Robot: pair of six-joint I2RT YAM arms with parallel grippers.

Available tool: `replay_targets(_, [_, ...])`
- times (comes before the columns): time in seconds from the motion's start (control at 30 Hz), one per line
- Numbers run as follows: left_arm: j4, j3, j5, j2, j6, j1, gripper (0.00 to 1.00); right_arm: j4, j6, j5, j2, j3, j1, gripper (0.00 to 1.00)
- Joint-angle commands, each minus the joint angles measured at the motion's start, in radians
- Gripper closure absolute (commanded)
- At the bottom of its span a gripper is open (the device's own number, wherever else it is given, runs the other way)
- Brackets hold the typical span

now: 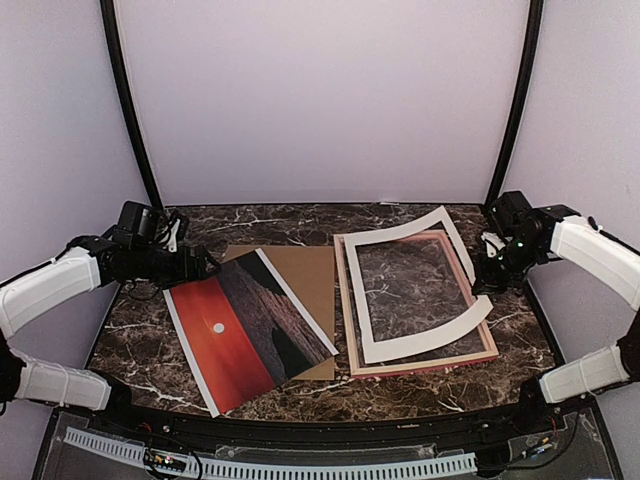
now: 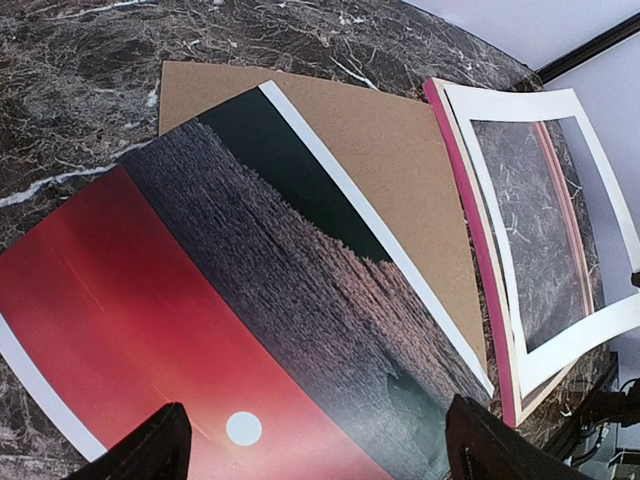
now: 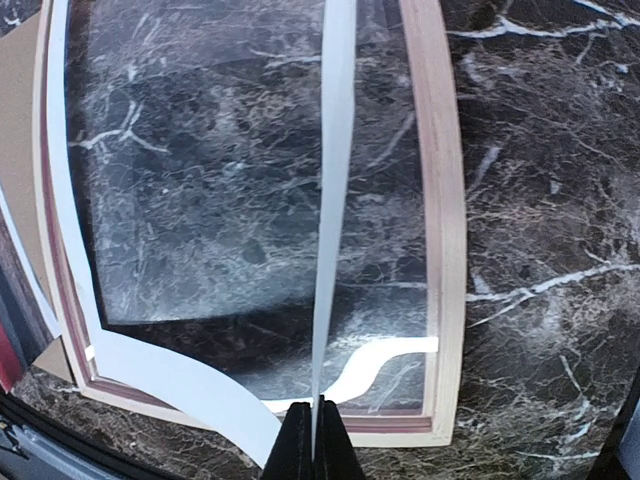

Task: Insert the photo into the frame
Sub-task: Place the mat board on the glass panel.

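Observation:
The photo (image 1: 240, 330), a red sunset print with a white border, lies face up left of centre, partly over a brown backing board (image 1: 305, 270). It fills the left wrist view (image 2: 200, 300). My left gripper (image 1: 200, 265) is open at the photo's far left edge, its jaws (image 2: 318, 410) wide apart above the print. The frame (image 1: 420, 365), pink wood with a clear pane, lies flat at the right (image 3: 440, 200). My right gripper (image 1: 485, 275) is shut (image 3: 313, 445) on the right edge of a white window mat (image 1: 420, 340), which is bowed up over the frame.
The brown board (image 2: 400, 160) lies between the photo and the frame's pink rail (image 2: 470, 200). The mat (image 3: 335, 200) lies bowed over the pane. The dark marble table (image 1: 140, 320) is bounded by white walls and two black corner posts.

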Motion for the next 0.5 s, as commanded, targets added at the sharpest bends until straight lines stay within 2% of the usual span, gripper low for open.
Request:
replay_targets(0.0, [0.017,0.023,0.016,0.004,0.022,-0.006,0.09,-0.022,-0.038,0.058,0.001,-0.020,-0.036,1.00])
replay_targets(0.47, [0.028,0.037,0.021,0.033,0.020,-0.005,0.09,0.014,-0.060,-0.026,0.048,-0.056,-0.028,1.00])
